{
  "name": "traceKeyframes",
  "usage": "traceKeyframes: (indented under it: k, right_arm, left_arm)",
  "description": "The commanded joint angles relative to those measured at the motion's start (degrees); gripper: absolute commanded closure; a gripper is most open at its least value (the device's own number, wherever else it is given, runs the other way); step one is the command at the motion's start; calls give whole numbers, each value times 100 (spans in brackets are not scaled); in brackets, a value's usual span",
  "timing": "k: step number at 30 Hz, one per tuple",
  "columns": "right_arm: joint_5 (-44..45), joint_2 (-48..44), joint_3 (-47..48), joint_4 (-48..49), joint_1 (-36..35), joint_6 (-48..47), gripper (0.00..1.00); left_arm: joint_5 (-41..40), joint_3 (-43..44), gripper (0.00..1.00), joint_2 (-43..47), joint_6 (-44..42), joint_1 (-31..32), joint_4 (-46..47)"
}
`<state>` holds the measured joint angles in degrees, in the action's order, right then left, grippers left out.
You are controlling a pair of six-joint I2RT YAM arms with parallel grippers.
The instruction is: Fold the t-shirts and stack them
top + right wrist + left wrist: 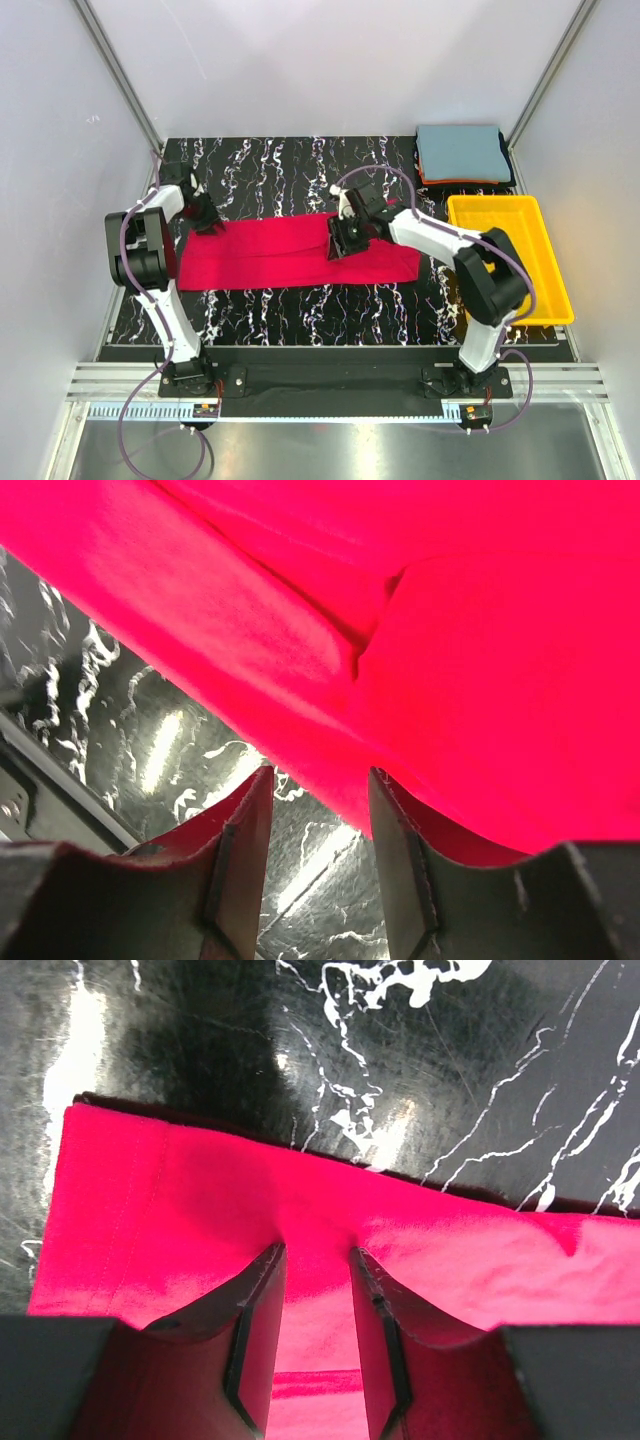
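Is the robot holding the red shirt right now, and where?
Nothing seems held. The left end effector is over the red t-shirt near its far edge, jaws apart. The right end effector is open at the shirt's edge too.

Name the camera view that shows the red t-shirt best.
Top external: the whole red t-shirt shows there, folded into a long band across the table. The left wrist view gives only one edge and a stitched hem; the right wrist view only a close patch with a crease.
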<state>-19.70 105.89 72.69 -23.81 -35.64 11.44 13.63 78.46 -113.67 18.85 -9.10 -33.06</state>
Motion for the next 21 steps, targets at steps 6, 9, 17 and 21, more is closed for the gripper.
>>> traceKeyframes:
  k: [6,9,17,21]
  right_arm:
    - [1617,-1245,-378,-96,-5,1333,57]
    - [2171,-1220,-221,-623,337,1773,61]
    - [2128,-1070,-422,-1178,1533,1985,68]
    - [2120,-746,-492,-1161,1674,1792,70]
  left_arm:
    - [535,-119,59,863,224,609,159]
    - [1088,-435,59,1285,600,1363,570]
    - [1046,-1069,59,1787,1375,3054,1574]
    - [1045,-1060,58,1585,1516,3458,1942]
